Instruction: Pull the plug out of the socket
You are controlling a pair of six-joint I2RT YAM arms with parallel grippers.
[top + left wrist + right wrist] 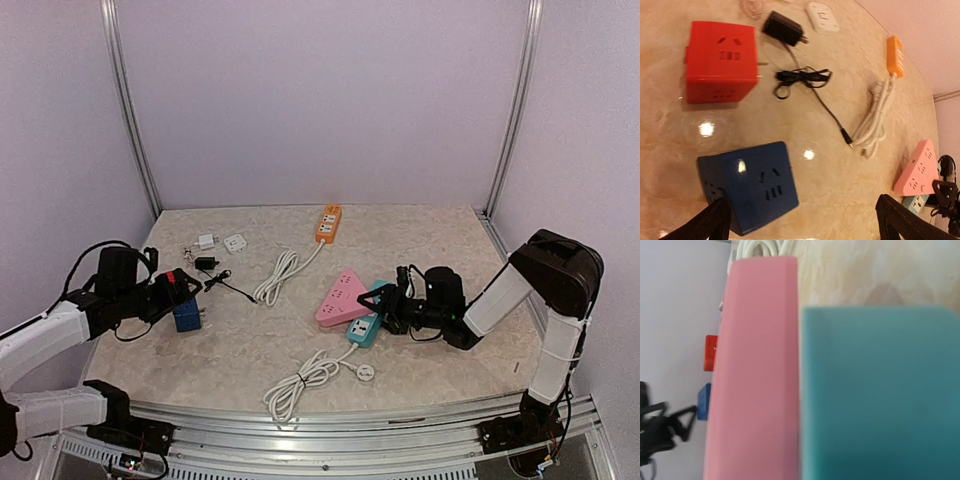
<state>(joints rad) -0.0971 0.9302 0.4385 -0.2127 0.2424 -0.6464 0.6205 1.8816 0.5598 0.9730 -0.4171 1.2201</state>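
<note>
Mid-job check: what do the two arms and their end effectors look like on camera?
Both have white link shells and black joint housings. The left arm has black cables looping alongside it; the left end effector has black tapered fingers. The right arm has a bulky black elbow housing; the right end effector is black too. No legible markings.

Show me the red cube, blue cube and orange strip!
red cube (722,57), left wrist view, middle of top face
blue cube (756,181), left wrist view, middle of top face
orange strip (329,224), top external view, middle of body
</note>
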